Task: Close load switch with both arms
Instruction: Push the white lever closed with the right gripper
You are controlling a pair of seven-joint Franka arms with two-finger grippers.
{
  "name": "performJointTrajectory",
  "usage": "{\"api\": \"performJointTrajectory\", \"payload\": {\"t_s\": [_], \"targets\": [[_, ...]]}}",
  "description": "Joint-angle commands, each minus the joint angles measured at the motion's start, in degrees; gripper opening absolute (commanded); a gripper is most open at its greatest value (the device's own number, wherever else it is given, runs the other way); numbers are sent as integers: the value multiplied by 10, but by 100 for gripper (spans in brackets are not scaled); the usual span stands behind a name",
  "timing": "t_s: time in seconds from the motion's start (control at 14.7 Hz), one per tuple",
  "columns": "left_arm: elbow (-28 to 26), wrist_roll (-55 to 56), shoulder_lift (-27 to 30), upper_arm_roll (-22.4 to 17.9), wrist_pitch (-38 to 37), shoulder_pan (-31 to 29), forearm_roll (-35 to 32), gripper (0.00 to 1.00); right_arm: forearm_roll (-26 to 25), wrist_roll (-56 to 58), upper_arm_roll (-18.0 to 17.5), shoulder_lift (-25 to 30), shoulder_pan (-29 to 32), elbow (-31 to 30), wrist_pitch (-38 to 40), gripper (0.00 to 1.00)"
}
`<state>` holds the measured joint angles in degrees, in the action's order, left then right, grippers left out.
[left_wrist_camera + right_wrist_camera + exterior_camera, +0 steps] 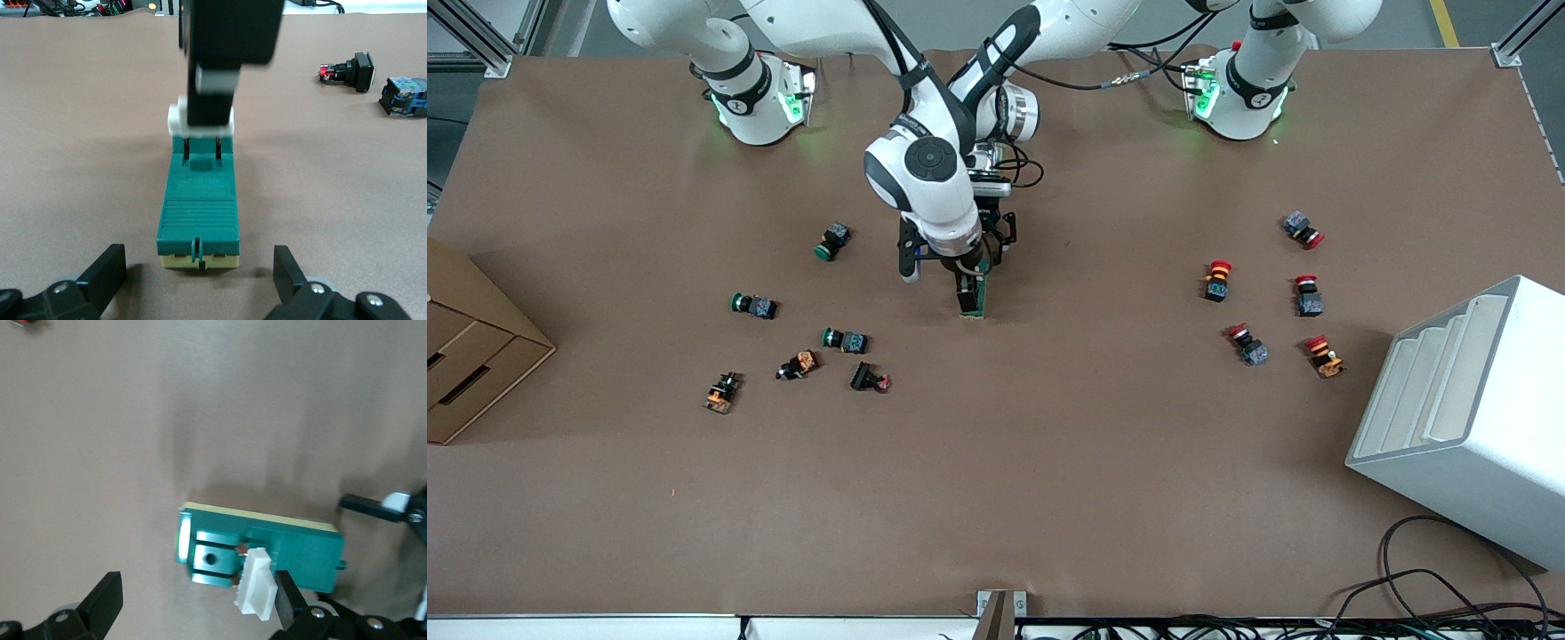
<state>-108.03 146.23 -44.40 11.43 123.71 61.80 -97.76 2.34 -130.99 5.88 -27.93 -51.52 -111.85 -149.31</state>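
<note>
Load switch [973, 300] lies flat near table centre, green body, cream base, white handle [179, 119] at one end. In the left wrist view it sits at 12 o'clock from the left gripper [200, 280]: jaws spread wide, either side of the switch's near end, not touching it. Right gripper [193, 603] is over the switch; jaws spread, one finger [288, 597] just beside the white handle, and contact cannot be made out. In the front view the right arm's wrist hides most of both grippers and the switch's upper end.

Green push-buttons [845, 340] lie toward the right arm's end, red push-buttons [1216, 279] toward the left arm's end.
</note>
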Motion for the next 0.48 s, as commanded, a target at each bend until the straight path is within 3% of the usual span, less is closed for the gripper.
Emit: {"api": "performJointTrajectory", "payload": {"t_s": [0.0, 0.41], "targets": [[5, 10, -13, -4, 14, -7, -3, 97, -11, -1, -1, -10, 19, 19, -5, 100], [10, -2, -11, -8, 17, -10, -4, 97, -11, 13, -1, -55, 34, 65, -5, 100]]}}
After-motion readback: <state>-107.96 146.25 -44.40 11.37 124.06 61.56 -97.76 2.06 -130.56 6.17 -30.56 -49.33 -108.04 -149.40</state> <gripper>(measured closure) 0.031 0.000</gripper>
